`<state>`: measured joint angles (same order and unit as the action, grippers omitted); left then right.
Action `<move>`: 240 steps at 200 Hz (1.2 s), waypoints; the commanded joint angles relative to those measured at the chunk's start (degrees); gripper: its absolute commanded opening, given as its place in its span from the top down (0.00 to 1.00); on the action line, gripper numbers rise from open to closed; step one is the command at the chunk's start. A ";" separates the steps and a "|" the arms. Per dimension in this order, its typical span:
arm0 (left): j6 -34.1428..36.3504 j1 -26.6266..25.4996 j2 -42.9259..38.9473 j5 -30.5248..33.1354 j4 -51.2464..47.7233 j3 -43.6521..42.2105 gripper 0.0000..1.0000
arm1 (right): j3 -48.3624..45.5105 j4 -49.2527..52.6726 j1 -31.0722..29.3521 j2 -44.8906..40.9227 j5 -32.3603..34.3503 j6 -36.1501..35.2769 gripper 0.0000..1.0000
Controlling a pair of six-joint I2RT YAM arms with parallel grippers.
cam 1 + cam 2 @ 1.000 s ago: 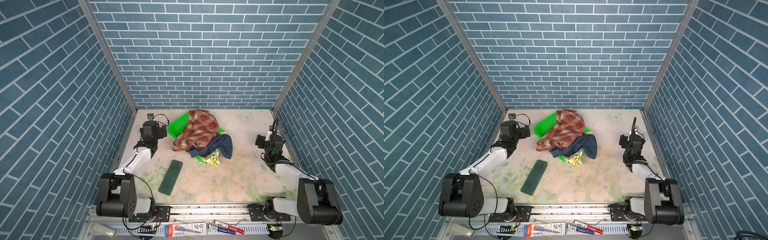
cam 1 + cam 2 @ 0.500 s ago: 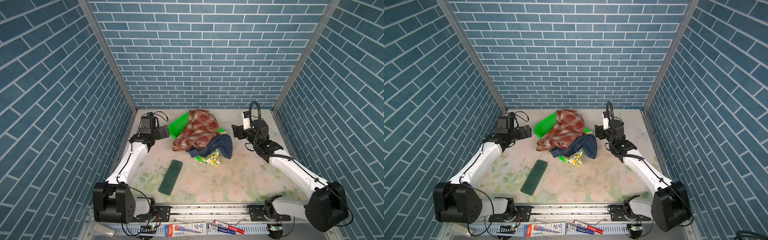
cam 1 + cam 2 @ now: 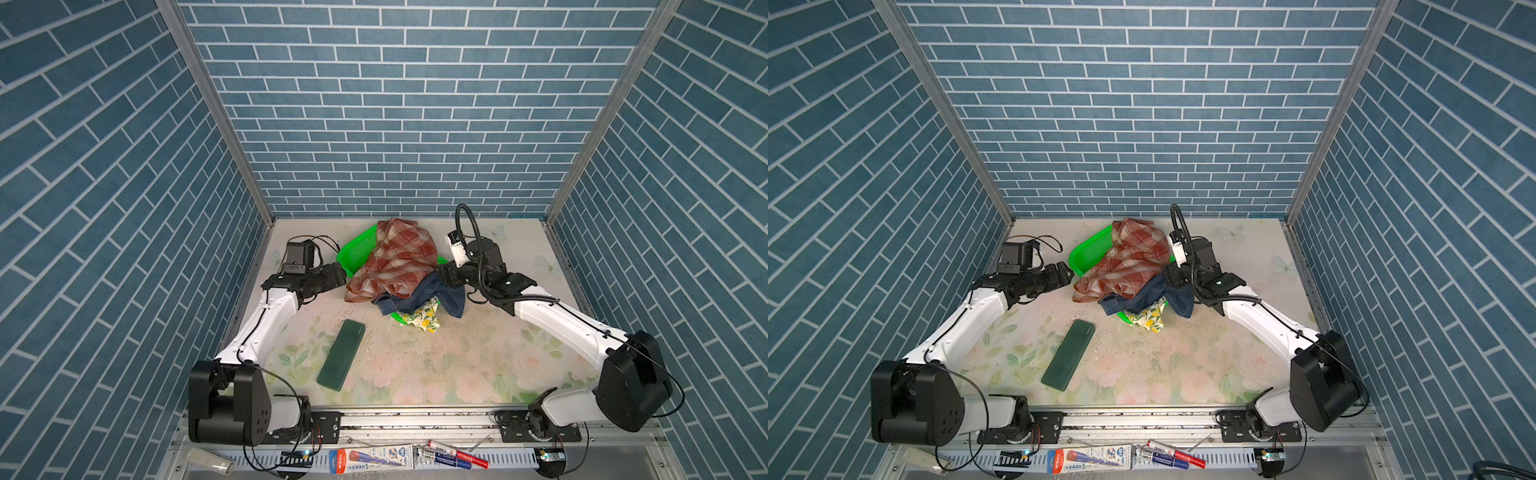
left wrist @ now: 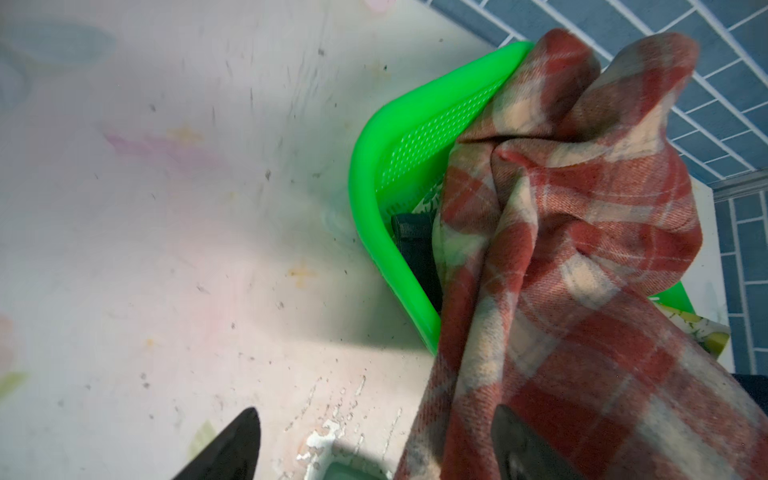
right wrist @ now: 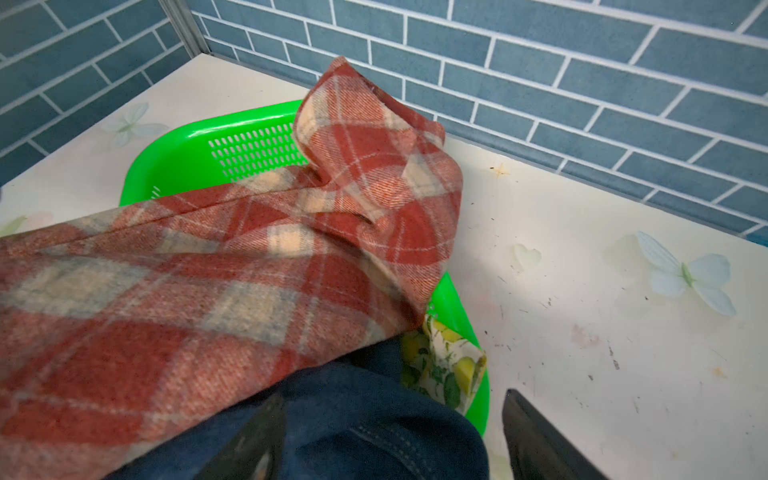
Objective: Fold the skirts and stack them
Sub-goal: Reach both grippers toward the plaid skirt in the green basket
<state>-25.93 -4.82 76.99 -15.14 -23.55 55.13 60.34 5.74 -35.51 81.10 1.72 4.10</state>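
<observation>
Three skirts lie heaped in and over a green mesh basket (image 3: pixel 358 249) (image 3: pixel 1091 250). The rust-red and cream plaid skirt (image 3: pixel 395 262) (image 3: pixel 1129 262) (image 4: pixel 582 249) (image 5: pixel 208 282) is on top. Below it a dark blue denim skirt (image 3: pixel 424 297) (image 3: pixel 1154 297) (image 5: pixel 353 428) spills toward the front. A lemon-print skirt (image 3: pixel 424 319) (image 3: pixel 1149 319) (image 5: pixel 449 365) peeks out beneath. My left gripper (image 3: pixel 343 276) (image 4: pixel 374 411) is open at the plaid skirt's left edge, one finger over the cloth. My right gripper (image 3: pixel 442 276) (image 5: pixel 390 397) is open with the denim between its fingers.
A flat dark green oblong pad (image 3: pixel 341 355) (image 3: pixel 1068 355) lies on the floral table (image 3: pixel 457 365) in front of the left arm. Brick-patterned walls close in the back and both sides. Pens and packets sit below the front rail (image 3: pixel 415 415).
Both arms have swung in from the table's sides to the skirt pile. The right arm came from the far right edge. The left jaws have narrowed a little.
</observation>
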 commanded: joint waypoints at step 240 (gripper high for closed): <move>-3.64 -4.23 7.08 -0.02 1.58 9.11 0.21 | 19.70 16.44 -8.10 14.56 1.26 -18.00 0.09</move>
<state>-32.10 -10.70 85.38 -13.56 -17.52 66.89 75.20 18.94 -41.82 91.33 2.92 -5.43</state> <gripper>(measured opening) 0.789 0.903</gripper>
